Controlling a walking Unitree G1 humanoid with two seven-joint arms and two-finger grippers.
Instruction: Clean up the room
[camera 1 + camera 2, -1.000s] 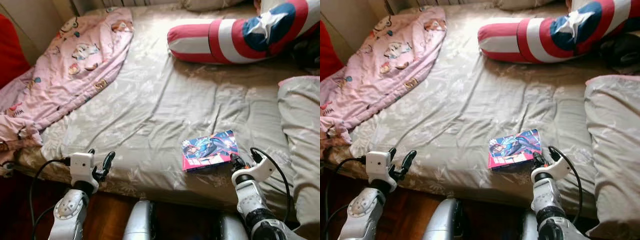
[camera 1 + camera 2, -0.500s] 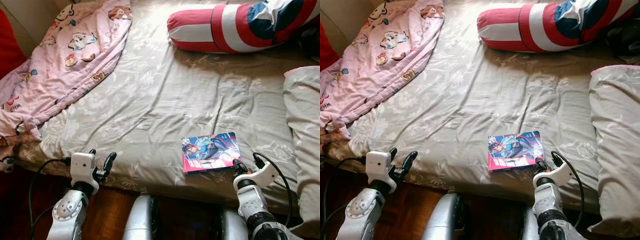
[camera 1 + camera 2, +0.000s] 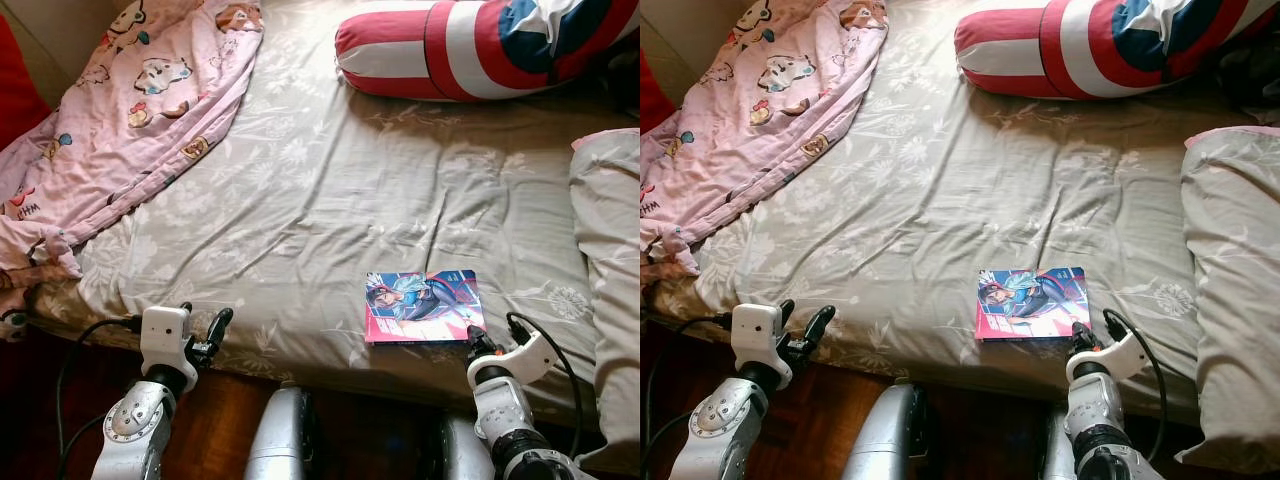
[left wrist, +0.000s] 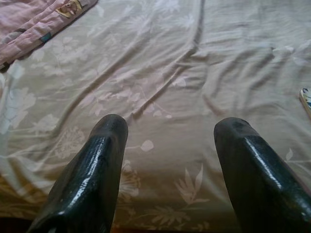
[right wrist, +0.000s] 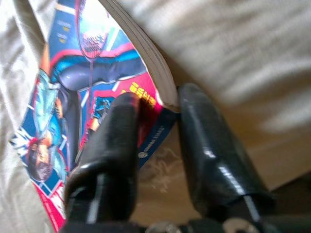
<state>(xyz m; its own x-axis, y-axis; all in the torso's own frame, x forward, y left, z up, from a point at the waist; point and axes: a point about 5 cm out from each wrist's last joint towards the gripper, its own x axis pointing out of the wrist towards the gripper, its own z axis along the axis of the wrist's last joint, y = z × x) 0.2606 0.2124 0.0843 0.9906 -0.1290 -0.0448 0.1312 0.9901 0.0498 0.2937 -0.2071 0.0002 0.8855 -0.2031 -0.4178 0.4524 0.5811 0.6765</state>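
A colourful comic book (image 3: 425,305) lies flat on the grey flowered bed sheet (image 3: 330,190), close to the bed's front edge. My right gripper (image 3: 476,338) is at the book's near right corner. In the right wrist view its fingers (image 5: 121,126) are around that corner of the book (image 5: 82,92), not closed on it, one on the cover and one beside the page edge. My left gripper (image 3: 203,315) hovers at the bed's front edge to the left, open with nothing between its fingers (image 4: 104,145).
A pink cartoon-print blanket (image 3: 120,120) is rumpled over the bed's left side. A red, white and blue bolster (image 3: 470,50) lies at the back. A grey pillow (image 3: 610,260) lies on the right. Dark wooden floor (image 3: 220,430) shows below the bed edge.
The whole picture has shifted, so the camera moved closer over the bed. My right gripper stays at the book's corner. The left gripper holds its place.
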